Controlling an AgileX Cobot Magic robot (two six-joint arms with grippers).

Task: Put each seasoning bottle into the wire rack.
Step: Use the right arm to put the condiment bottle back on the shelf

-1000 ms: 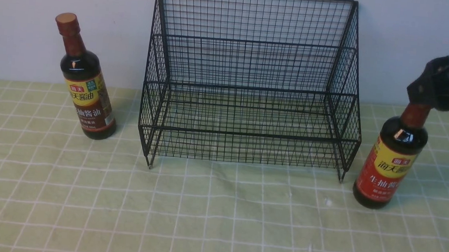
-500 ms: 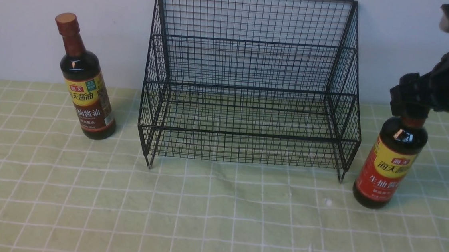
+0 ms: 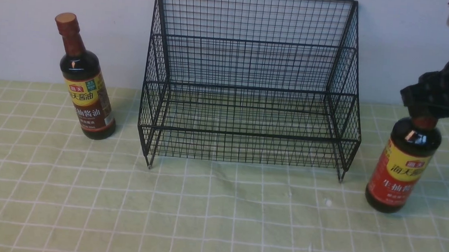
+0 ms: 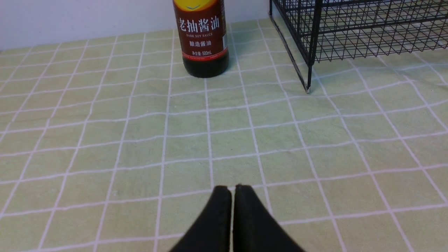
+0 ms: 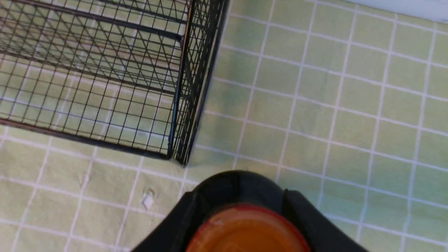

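Observation:
The black wire rack (image 3: 251,88) stands empty at the back middle, against the wall. A brown-label seasoning bottle (image 3: 87,91) stands upright to its left, and my shut left gripper (image 4: 232,188) hovers over the cloth well short of that bottle (image 4: 202,38). To the right of the rack, a red-label seasoning bottle (image 3: 403,168) leans slightly. My right gripper (image 3: 422,105) is closed round its neck from above. In the right wrist view the black fingers (image 5: 301,213) hug both sides of the orange-red cap (image 5: 248,231).
A green checked cloth (image 3: 217,213) covers the table, with a white wall behind. A small white scrap (image 3: 328,202) lies near the rack's right front leg (image 5: 182,159). The rack's left front leg (image 4: 308,87) stands right of the brown-label bottle.
My right gripper came down over the red-label bottle's cap and closed on the neck. The bottle has since shifted a little to the right. The left arm and brown-label bottle are unmoved.

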